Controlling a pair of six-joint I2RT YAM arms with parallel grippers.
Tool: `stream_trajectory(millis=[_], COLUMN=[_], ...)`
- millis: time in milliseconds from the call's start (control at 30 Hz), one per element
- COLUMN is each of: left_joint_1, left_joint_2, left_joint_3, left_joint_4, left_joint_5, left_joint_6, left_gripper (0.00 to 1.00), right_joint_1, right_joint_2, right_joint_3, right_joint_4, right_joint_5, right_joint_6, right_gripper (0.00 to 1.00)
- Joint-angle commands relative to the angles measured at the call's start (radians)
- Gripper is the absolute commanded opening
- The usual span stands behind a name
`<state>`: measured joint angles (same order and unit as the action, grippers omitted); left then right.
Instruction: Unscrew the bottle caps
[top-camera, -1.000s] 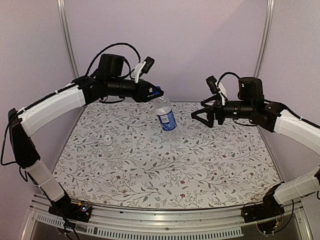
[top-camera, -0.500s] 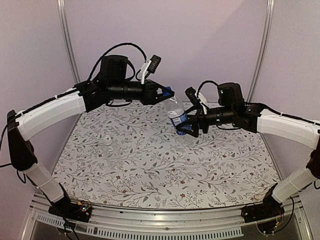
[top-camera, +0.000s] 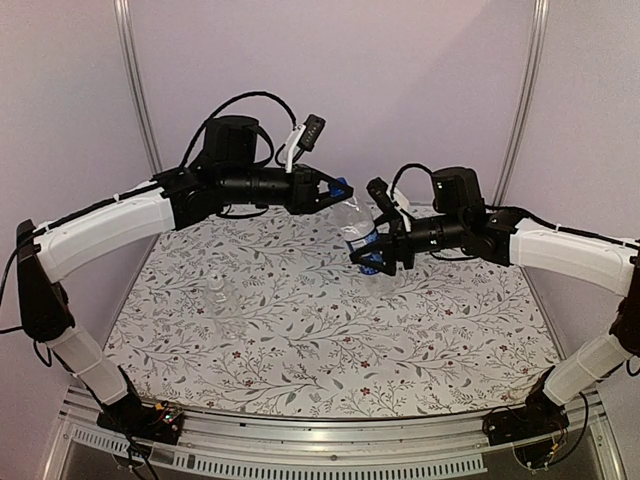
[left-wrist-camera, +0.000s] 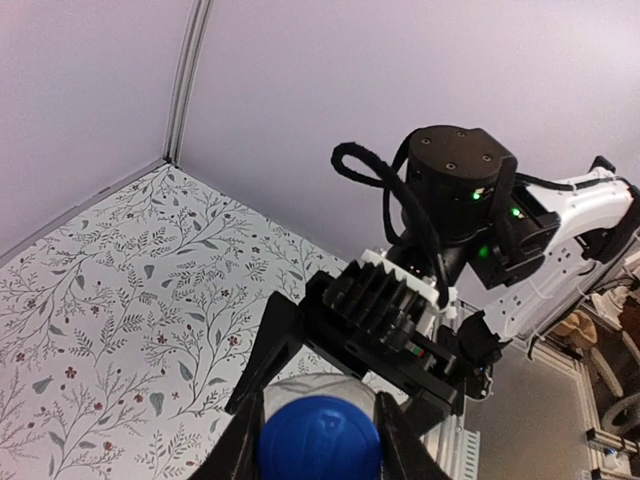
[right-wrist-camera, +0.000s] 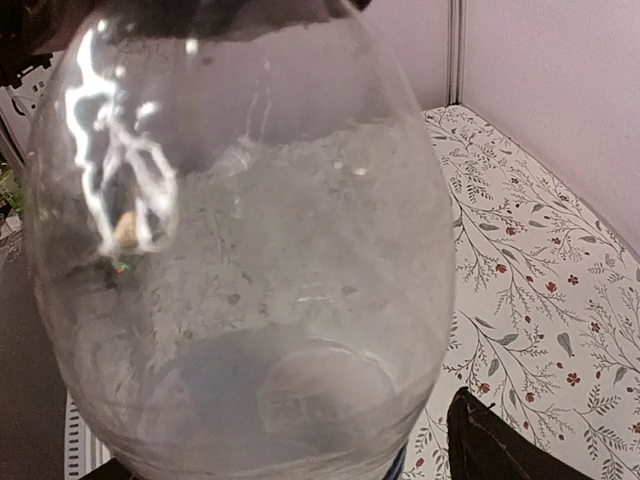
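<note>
Blue cap (left-wrist-camera: 320, 442) sits pinched between the left gripper (top-camera: 336, 190) fingers (left-wrist-camera: 236, 452), one black finger on each side of it, low centre of the left wrist view. Cap is on the taller bottle (top-camera: 362, 236), the one with the blue-and-white label band. It is tilted, just right of centre in the overhead view, neck up-left toward the left gripper, base down-right. Can't tell if the base touches the floral table cover (top-camera: 300, 350).

Right gripper (top-camera: 384, 255) is at the label band, jaws spread astride the bottle body. In the right wrist view the clear wall fills about the left two thirds of the frame; only one fingertip (right-wrist-camera: 492, 442) shows, lower right, with a sliver of cover between it and the bottle — not clamped on that side, other finger hidden.

Shorter bottle (top-camera: 222, 296) stands upright, left of centre, well apart from both grippers — nearly see-through, its pale cap (top-camera: 215, 275) barely readable on top.
</note>
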<state>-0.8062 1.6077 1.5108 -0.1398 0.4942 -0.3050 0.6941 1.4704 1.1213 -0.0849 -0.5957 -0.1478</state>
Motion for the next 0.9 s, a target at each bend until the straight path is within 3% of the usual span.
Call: stream_trajectory(millis=[0, 200, 400, 500, 700, 767, 867], left_joint_1=[-0.014, -0.014, -0.003, 0.007, 0.022, 0.027, 0.041], left_joint_2=[-0.028, -0.039, -0.072, -0.105, -0.184, -0.197, -0.200], left_joint_3=[-0.021, -0.049, -0.087, -0.135, -0.248, -0.262, -0.269], left_joint_4=[0.040, 0.051, 0.086, 0.159, 0.347, 0.386, 0.441], left_joint_5=[0.022, 0.029, 0.052, 0.075, 0.127, 0.152, 0.237], left_joint_6=[-0.019, -0.011, -0.018, -0.031, -0.013, 0.006, 0.007], left_gripper=[0.08, 0.14, 0.30, 0.43, 0.88, 0.95, 0.98], right_joint_1=[0.007, 0.007, 0.007, 0.007, 0.007, 0.007, 0.007], right_joint_2=[0.000, -0.004, -0.010, -0.012, 0.012, 0.020, 0.032], right_joint_3=[0.005, 0.020, 0.041, 0.058, 0.107, 0.112, 0.115], right_joint_4=[0.036, 0.006, -0.031, -0.046, -0.071, -0.067, -0.063], right_joint_5=[-0.028, -0.059, -0.098, -0.132, -0.253, -0.296, -0.359], right_joint_6=[-0.016, -0.057, -0.082, -0.082, -0.074, -0.066, -0.057], right_gripper=[0.76, 0.54, 0.46, 0.43, 0.40, 0.39, 0.39])
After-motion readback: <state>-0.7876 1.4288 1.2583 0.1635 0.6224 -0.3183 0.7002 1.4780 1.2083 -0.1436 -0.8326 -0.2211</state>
